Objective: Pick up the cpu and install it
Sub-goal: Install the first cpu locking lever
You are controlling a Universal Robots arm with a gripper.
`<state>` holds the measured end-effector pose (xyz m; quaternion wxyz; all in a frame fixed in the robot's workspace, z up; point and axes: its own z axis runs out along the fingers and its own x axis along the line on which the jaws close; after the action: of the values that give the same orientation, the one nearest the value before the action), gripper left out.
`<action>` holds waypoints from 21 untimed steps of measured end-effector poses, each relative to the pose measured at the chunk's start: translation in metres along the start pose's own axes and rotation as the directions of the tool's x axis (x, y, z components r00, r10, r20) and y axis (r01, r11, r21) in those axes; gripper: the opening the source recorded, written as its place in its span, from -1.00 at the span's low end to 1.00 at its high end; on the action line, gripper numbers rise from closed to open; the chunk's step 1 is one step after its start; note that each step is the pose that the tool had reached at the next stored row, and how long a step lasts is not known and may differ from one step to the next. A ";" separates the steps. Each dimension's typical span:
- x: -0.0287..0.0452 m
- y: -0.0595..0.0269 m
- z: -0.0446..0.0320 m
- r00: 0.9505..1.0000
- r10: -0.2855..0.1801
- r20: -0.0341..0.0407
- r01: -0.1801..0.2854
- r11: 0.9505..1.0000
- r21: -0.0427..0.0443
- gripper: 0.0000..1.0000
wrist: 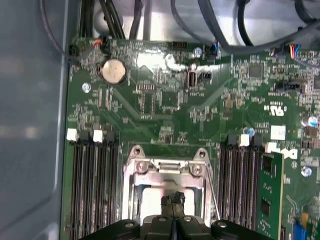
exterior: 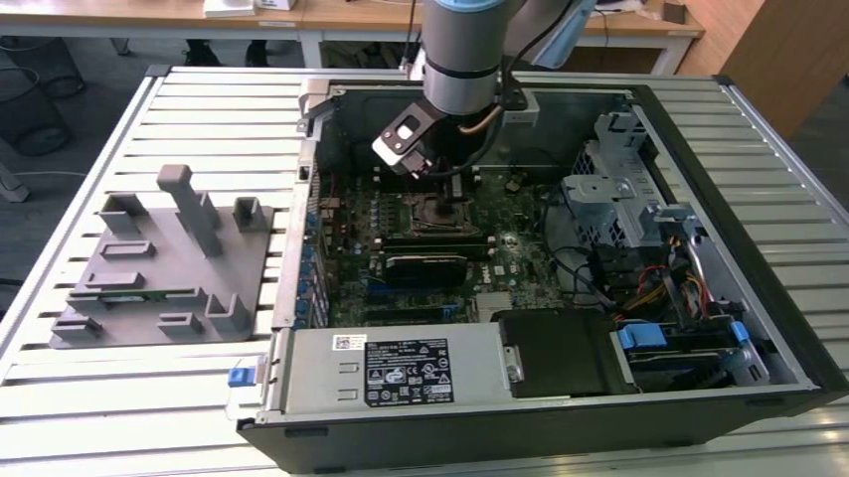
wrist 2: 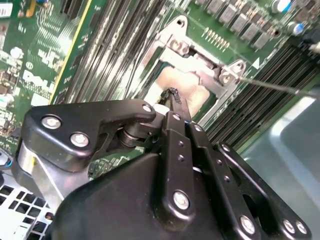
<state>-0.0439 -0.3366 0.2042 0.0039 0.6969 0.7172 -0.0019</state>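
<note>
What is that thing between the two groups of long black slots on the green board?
In the first wrist view, a silver metal-framed socket lies between the slots, and the gripper hangs over its middle.

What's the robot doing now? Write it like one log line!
gripper shut | just above socket | shiny chip in socket

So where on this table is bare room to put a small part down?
Bare slats of the table lie on the camera's side of the grey tray, and behind the tray up to the far edge. Inside the computer case it is crowded: cables, the motherboard, and the gripper over the socket.
</note>
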 end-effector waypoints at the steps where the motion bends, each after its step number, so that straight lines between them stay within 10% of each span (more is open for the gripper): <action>1: -0.0001 0.0012 0.0000 1.000 0.000 0.000 0.000 1.000 0.000 -0.79; 21: -0.0003 0.0043 -0.0186 1.000 0.000 -0.001 0.000 1.000 0.003 -0.79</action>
<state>-0.0396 -0.3366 0.2228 0.0027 0.6969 0.7172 -0.0027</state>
